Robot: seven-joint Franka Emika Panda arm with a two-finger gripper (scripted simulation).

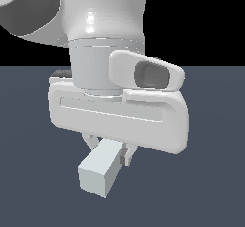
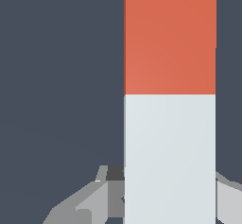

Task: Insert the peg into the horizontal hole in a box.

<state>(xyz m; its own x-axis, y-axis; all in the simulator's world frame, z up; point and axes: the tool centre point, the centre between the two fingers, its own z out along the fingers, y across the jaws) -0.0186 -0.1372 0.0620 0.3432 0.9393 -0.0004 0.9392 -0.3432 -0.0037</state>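
Note:
The peg [image 1: 100, 167] is held under the white hand, and its white end points toward the exterior camera. The wrist view shows the peg [image 2: 170, 100] close up, with the white half nearest the fingers and the orange-red half beyond. My gripper [image 1: 107, 148] is shut on the peg's white half, a finger [image 1: 128, 153] pressing on either side. Grey fingers [image 2: 90, 197] flank the bar in the wrist view. The box and its hole are out of view in both views.
The arm's large white wrist and hand [image 1: 119, 116] fill most of the exterior view. A dark blue-grey floor [image 1: 28, 173] lies beneath, with black background above it.

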